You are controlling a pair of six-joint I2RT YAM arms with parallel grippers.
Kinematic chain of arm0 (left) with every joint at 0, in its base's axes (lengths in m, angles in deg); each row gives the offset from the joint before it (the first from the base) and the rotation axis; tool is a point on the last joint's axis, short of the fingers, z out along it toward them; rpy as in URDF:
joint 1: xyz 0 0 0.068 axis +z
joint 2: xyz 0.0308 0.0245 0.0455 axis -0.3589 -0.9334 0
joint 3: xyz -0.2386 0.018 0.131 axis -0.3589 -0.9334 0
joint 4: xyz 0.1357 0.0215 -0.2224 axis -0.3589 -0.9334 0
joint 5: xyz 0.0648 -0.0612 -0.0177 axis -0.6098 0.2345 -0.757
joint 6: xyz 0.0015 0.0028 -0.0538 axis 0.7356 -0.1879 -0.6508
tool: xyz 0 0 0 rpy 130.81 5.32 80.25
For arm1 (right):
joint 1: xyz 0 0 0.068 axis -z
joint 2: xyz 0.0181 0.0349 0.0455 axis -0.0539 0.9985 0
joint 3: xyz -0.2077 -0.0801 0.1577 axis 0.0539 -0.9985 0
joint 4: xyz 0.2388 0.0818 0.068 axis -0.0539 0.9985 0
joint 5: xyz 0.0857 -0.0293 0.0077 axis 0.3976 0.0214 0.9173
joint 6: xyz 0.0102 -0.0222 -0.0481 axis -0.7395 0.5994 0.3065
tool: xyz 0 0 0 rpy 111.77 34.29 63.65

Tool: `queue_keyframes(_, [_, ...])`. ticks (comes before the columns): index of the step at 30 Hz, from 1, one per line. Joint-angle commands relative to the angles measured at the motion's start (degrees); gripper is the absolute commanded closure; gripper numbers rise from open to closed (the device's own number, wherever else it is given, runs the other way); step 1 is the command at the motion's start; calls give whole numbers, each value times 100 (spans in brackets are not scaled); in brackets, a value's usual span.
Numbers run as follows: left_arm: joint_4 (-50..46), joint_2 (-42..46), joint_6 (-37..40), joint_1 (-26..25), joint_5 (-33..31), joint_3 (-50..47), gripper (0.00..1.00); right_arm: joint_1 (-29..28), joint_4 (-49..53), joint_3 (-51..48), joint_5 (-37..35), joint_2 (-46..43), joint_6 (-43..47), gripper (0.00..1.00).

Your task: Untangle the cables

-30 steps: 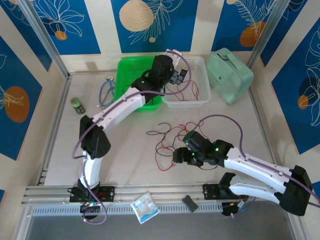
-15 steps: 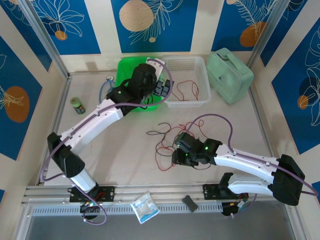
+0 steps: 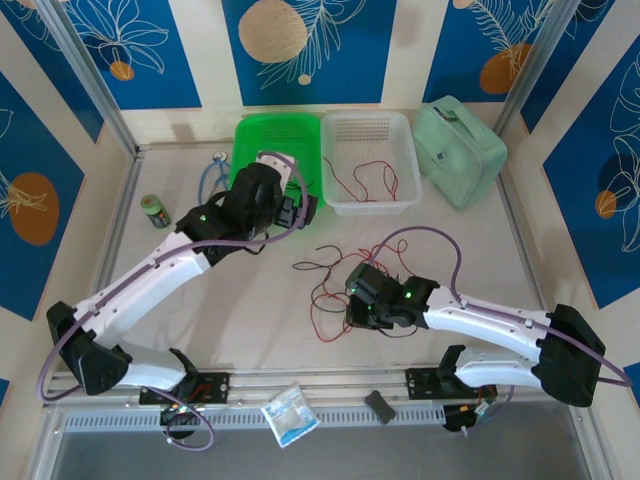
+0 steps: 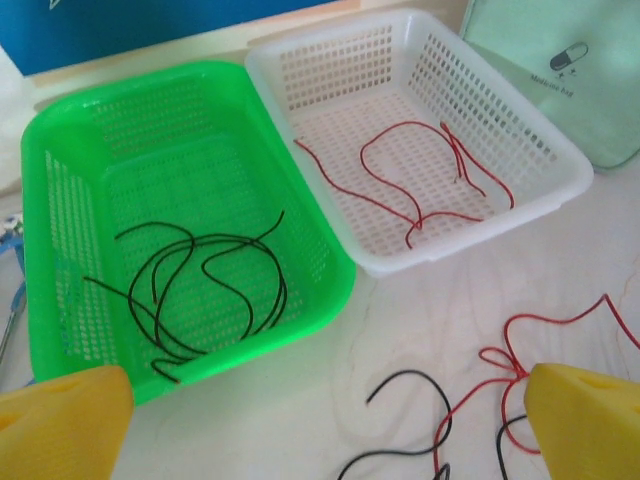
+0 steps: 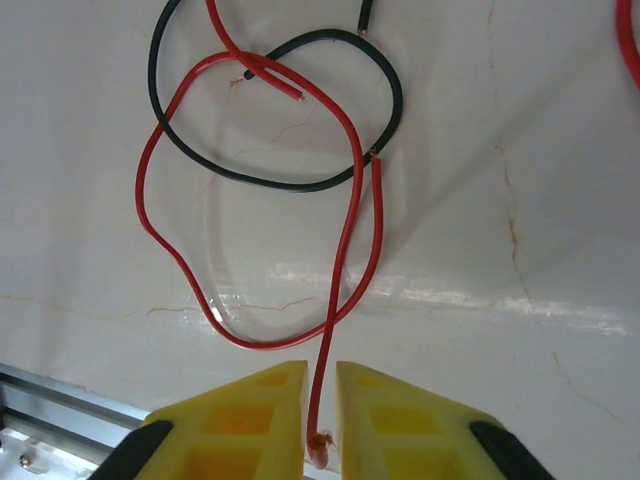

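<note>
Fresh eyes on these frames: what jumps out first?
The tangle of red and black cables in the middle of the table, where the right gripper pinches one red cable by its end. Behind it, sorted piles: black cables coiled in the green basket, red cables in the white basket beside it, with the left gripper open just in front.

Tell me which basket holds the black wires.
The green basket, left of the white basket: black wires loop on its floor, while the white one holds only red wires.
</note>
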Motion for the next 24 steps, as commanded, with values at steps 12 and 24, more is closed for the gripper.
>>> queue_keyframes(12, [-244,1037,-963,-30,623,-1815,3,56,727,1219,-44,-568,571,100])
queue_keyframes(24, [610,1246,-1544,-271,1352,-3009,10,1123,1192,2485,838,-1068,1524,100])
